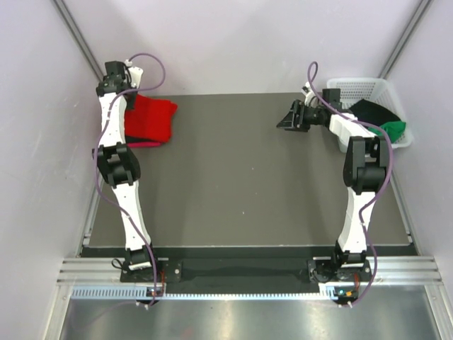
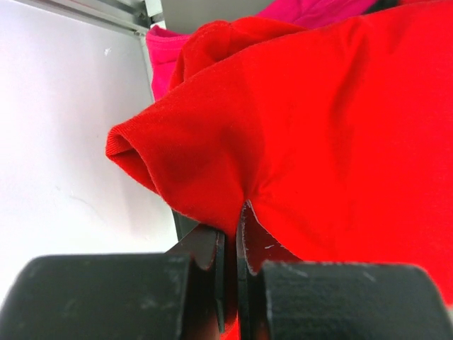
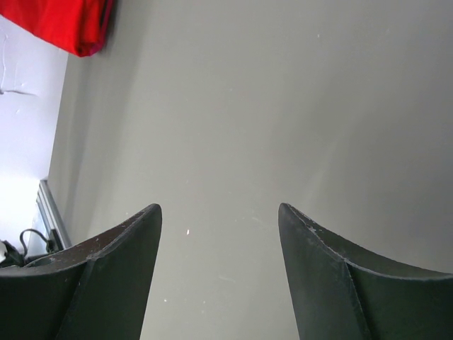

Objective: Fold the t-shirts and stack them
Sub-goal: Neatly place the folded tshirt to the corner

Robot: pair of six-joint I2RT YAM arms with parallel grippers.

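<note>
Cloth is bunching at the tips of the left gripper (image 2: 230, 228), whose jaws are squeezing almost together on a fold of the bright red t-shirt (image 2: 325, 127), I think. The pinkish red t-shirt (image 2: 167, 60) is peeking out beyond it. The right gripper (image 3: 218, 207) is hanging spread wide, with bare table (image 3: 283, 106) lying between its jaws. Being light and floppy, this shirt is asking for a pinch at an edge.

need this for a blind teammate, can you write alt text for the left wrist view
The left gripper, jaws shut, pinches a fold of the bright red t-shirt, which fills most of the frame. A pinkish red t-shirt peeks out behind it at the top, and a pale surface lies to the left.
</note>
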